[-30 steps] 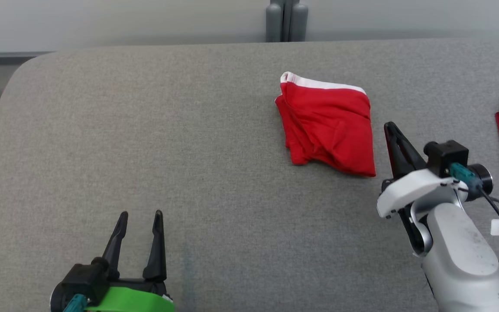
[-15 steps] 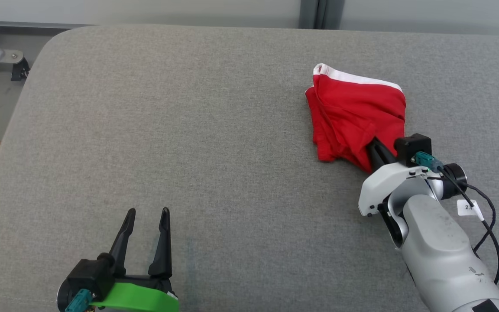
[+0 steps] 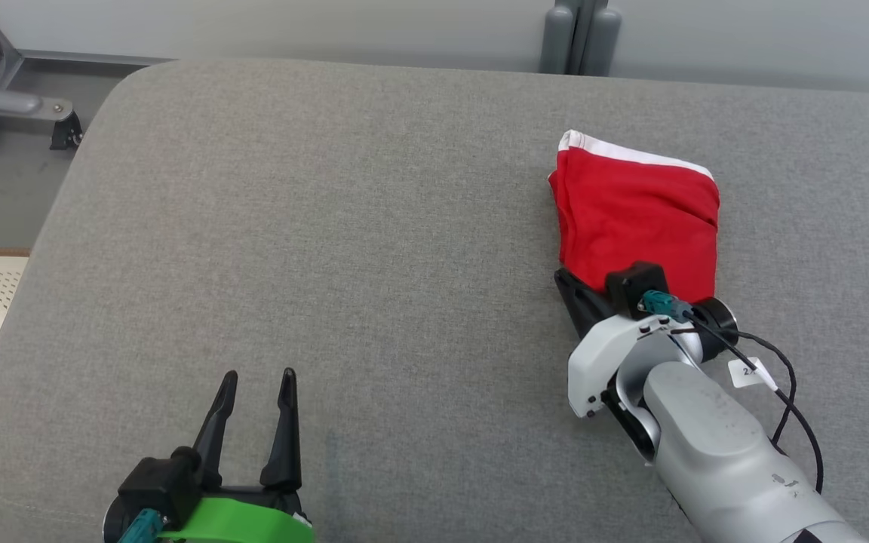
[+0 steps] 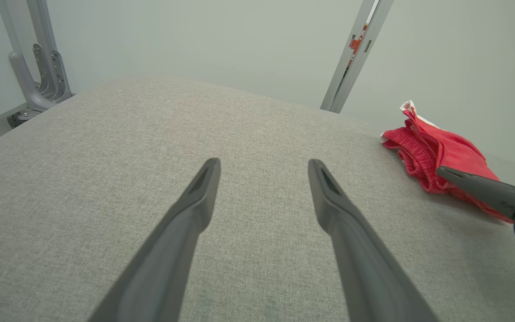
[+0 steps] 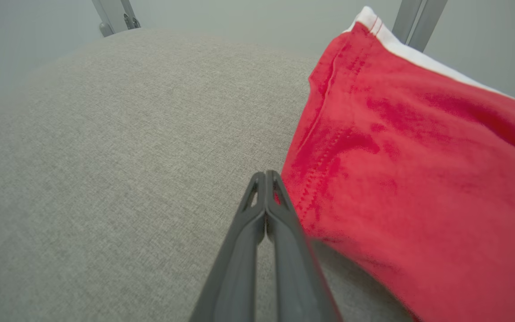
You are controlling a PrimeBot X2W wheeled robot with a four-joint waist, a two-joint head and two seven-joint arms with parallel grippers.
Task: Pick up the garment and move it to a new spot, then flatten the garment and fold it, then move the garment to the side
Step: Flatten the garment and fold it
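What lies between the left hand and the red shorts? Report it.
Bare grey padded tabletop, nothing else, from the left hand to the red shorts; the head view shows it.

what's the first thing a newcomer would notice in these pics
The bright red garment with a white band stands out most, lying loosely folded at the far right of the grey padded surface. The right gripper sits at its near left corner, jaws shut, right beside the cloth's edge. The left gripper, with a green collar, waits at the lower left of the head view, jaws open over bare padding.
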